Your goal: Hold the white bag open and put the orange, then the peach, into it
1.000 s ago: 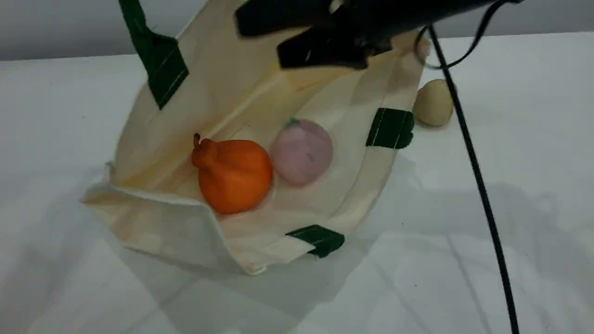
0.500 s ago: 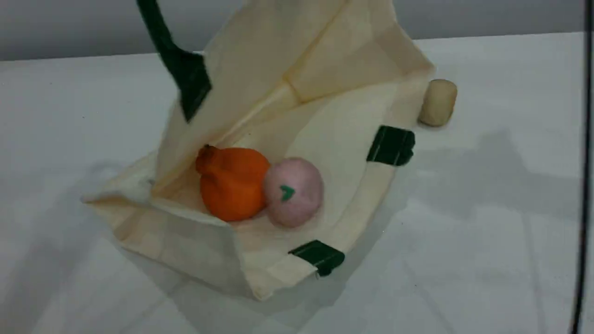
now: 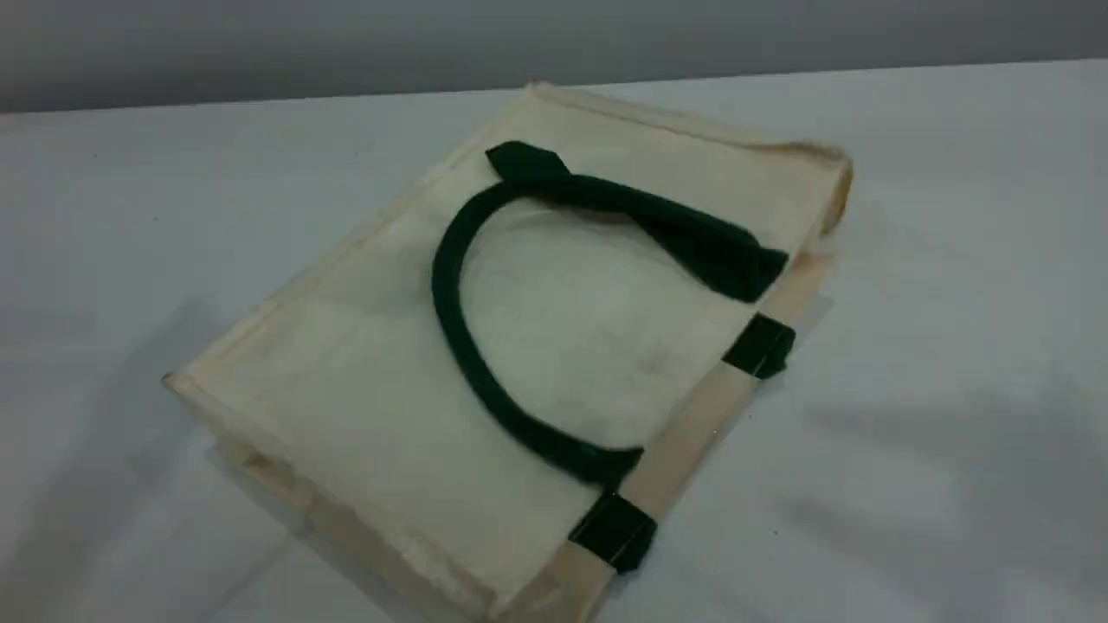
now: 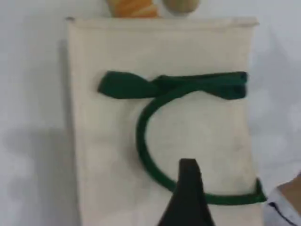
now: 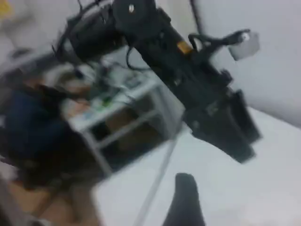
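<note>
**Bag down flat, fruit out of sight**

From the left: the white bag [image 3: 363, 381] has just collapsed. Half a second ago its top panel was held up and I could see the orange and the peach side by side in the mouth; now that panel lies flat over them and neither fruit shows in any view. My judgement is they're under the cloth, inside the bag, since nothing has rolled out onto the table [image 3: 130, 216].

The dark green handle [image 3: 459, 346] is draped in a loop across the top panel, no longer pulled upward. Both arms have cleared the scene view altogether.

In my left wrist view, the left gripper [image 4: 188, 197] hovers above the bag, looking down at a slant at the handle loop, with nothing in it. Only one fingertip shows, so I can't tell from the picture how wide the jaws stand. Beyond the bag's far edge I catch the bread loaf [image 4: 134, 7] and the potato [image 4: 181, 4].

Over to the right: the right gripper [image 5: 184, 200] is swung away toward the room, empty, its one visible fingertip clear of everything; it reads as standing wide.

Both fruits look delivered, so I'd call the task finished.
</note>
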